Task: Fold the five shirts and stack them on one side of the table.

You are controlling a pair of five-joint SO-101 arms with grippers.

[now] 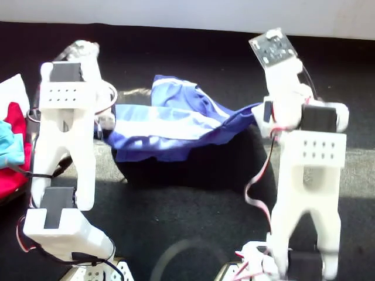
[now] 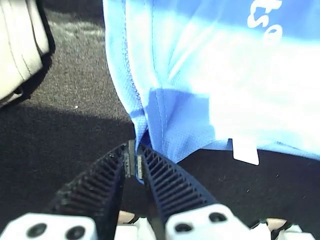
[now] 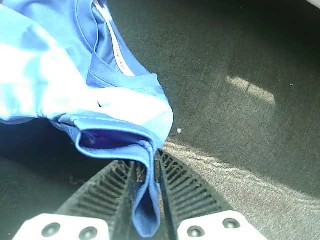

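Your left gripper (image 2: 134, 159) and right gripper (image 3: 146, 167) each clench an opposite edge of the blue shirt (image 1: 176, 120), stretched between them above the table (image 1: 193, 228).

A dark, felt-like table surface (image 1: 193, 202) with a pale wall (image 1: 176, 10) along its far edge

Worktop (image 1: 187, 228): dark, felt-like covering, partly sunlit. On the left arm's side, at the edge, lies a red garment (image 1: 16, 167), a teal garment (image 1: 9, 146) on top, a white garment (image 1: 13, 91) just beside.
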